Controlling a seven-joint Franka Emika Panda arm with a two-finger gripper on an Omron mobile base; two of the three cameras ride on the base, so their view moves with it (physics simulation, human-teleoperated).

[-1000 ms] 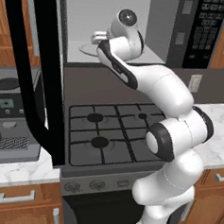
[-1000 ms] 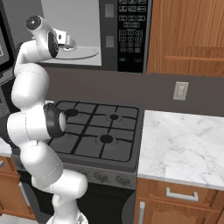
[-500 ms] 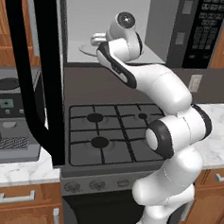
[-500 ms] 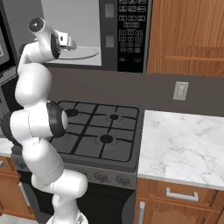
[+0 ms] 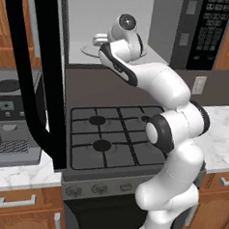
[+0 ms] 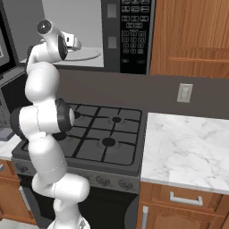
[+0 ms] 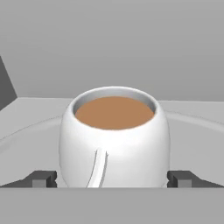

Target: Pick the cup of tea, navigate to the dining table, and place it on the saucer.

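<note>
Tea cup (image 7: 114,140) sat between our wide-open gripper (image 7: 113,178) fingers; we were picking it and needed to squeeze next.

You cannot see the foot of the cup (image 7: 114,140) in the hand view: the bottom edge cuts it off between the two fingertips (image 7: 42,178), so whether they press its sides is beyond telling. From the left base view the cup beyond the hand (image 5: 99,39) is too small and mostly covered by the wrist. The turntable (image 6: 87,54) under the hand is partly masked by the arm.
</note>
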